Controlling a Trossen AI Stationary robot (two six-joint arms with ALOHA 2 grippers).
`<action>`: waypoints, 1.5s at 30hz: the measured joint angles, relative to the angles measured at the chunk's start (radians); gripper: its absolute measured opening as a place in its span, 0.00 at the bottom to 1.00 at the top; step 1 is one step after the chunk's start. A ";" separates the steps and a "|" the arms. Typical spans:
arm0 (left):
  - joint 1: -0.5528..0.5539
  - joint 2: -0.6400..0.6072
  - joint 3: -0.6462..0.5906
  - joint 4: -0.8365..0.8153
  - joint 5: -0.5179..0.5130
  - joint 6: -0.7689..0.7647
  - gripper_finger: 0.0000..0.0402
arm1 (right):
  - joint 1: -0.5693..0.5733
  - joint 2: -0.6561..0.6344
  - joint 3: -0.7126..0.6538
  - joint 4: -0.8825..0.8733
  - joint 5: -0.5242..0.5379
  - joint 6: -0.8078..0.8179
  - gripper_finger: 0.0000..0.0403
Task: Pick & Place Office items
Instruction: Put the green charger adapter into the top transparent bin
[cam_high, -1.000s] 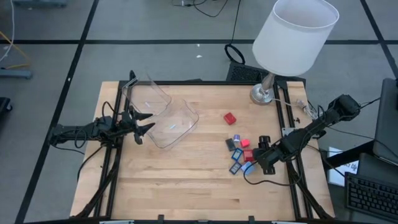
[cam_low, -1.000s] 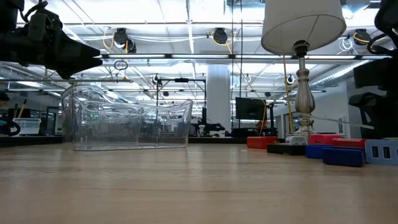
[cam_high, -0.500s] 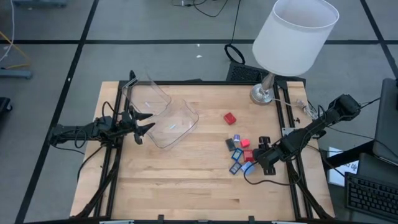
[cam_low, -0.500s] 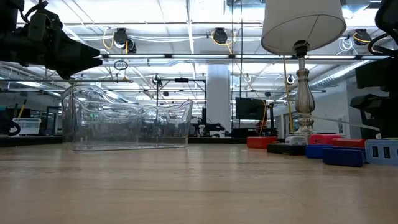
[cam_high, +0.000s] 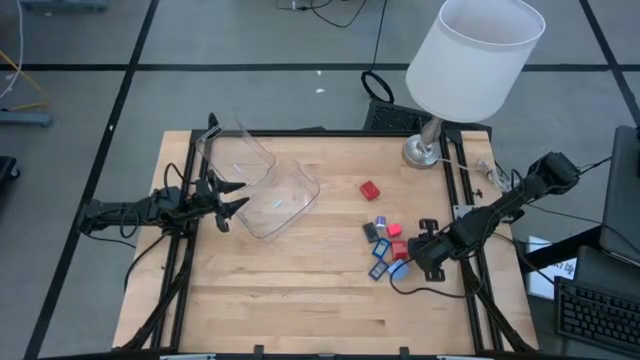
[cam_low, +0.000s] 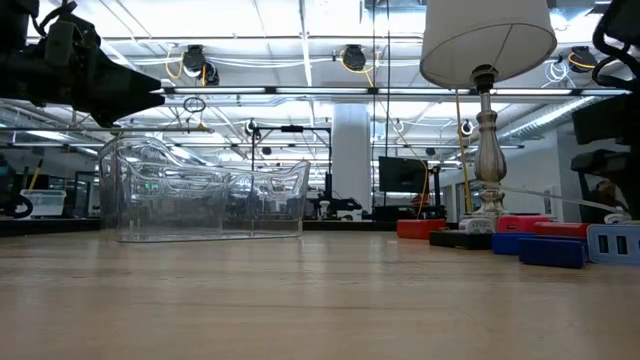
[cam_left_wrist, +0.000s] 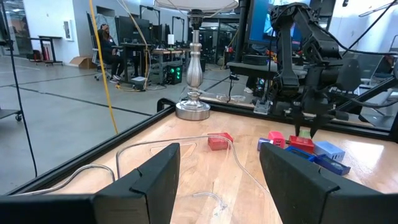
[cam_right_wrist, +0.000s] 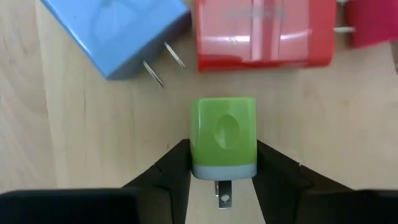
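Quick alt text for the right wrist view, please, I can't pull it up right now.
The right hand has its two dark fingers against both sides of a small green plug adapter just above the wooden table. Just beyond lie a blue adapter and a red one.

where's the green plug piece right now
The green plug piece sits between the two fingers of the right tool in the right wrist view, just off the wood, just below a red piece and a blue piece.
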 joint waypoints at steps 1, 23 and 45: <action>0.000 0.000 0.000 0.000 0.000 0.000 0.56 | 0.000 0.000 0.014 -0.018 0.001 0.001 0.34; 0.000 0.000 0.000 0.000 0.000 0.000 0.56 | 0.000 -0.107 0.179 0.151 0.049 -0.123 0.33; 0.000 0.083 -0.025 0.268 -0.017 -0.048 0.56 | -0.272 -0.026 0.073 0.992 0.134 -0.681 0.33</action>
